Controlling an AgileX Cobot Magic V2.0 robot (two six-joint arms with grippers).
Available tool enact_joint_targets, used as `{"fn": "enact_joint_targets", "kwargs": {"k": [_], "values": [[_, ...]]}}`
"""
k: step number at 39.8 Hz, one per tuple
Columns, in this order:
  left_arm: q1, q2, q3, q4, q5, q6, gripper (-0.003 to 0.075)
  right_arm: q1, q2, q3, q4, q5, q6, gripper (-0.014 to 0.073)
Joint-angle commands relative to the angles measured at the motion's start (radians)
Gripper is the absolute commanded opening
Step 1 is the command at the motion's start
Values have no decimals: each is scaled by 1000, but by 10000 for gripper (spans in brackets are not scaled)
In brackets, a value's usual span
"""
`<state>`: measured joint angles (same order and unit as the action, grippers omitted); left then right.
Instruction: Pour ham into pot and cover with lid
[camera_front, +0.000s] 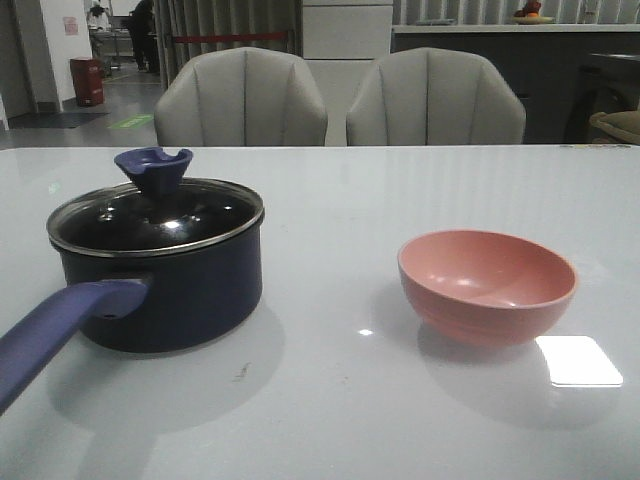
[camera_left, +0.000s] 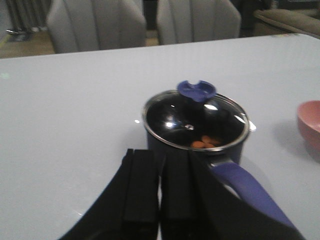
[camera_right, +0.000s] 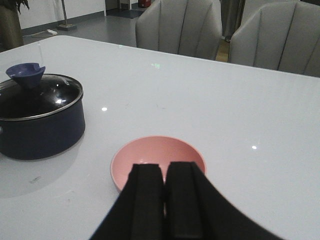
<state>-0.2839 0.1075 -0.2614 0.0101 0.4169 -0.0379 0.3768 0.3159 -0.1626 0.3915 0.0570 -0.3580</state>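
The dark navy pot (camera_front: 170, 290) stands on the left of the table, its purple-blue handle (camera_front: 55, 335) pointing toward the front edge. The glass lid (camera_front: 155, 218) sits on it, blue knob (camera_front: 152, 168) on top. Orange-pink ham (camera_left: 205, 142) shows through the lid inside the pot (camera_left: 195, 142). The pink bowl (camera_front: 487, 285) rests on the right, with nothing inside. My left gripper (camera_left: 160, 160) is shut, held back from the pot near its handle (camera_left: 245, 187). My right gripper (camera_right: 164, 172) is shut, hovering just short of the bowl (camera_right: 157, 155). Neither gripper appears in the front view.
Two grey chairs (camera_front: 240, 100) stand behind the table's far edge. A bright light patch (camera_front: 578, 360) reflects off the table by the bowl. The pot with its lid (camera_right: 37, 115) also lies left of the bowl in the right wrist view.
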Motion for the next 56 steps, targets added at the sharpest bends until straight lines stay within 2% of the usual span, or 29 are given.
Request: {"fn": "enact_joint_targets", "kwargs": {"k": [1,7,12,26,56], "values": [[94,-14,62,10,-228,-1,113,0,2,-30,2,-67,-12,161],[207,-64,213,10,-435,-1,113,0,2,-30,2,-67,-12,161],[236,-95,289,10,-534,-1,113,0,2,-30,2,-67,-12,161],[236,-121,287,-43,-517,-1,113,0,2,-30,2,-66,-12,161],[236,-121,287,-43,-515,-1,113,0,2,-30,2,-66,-12,161]]}}
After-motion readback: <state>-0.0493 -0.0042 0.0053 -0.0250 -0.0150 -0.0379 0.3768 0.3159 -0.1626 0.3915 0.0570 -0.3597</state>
